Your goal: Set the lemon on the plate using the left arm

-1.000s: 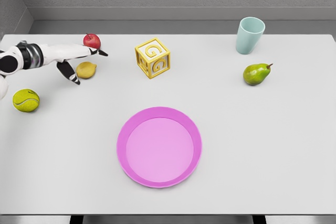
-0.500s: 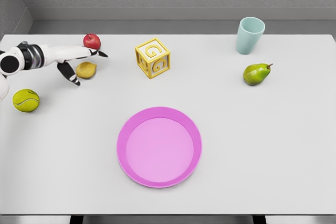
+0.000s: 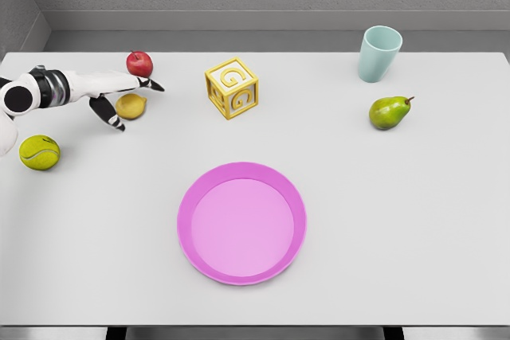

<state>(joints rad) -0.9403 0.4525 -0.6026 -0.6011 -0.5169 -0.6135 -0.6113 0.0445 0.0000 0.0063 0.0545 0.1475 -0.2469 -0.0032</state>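
A red apple point(image 3: 139, 62) sits near the far left edge of a white table point(image 3: 398, 212), with a yellow letter block point(image 3: 232, 87) standing to its right, turned corner-forward. At the far right an upright pale teal cup point(image 3: 378, 53) stands near the back edge, and a green pear point(image 3: 390, 111) lies on its side just in front of it, stem pointing right. A yellow-green tennis ball point(image 3: 39, 152) rests alone close to the table's left edge.
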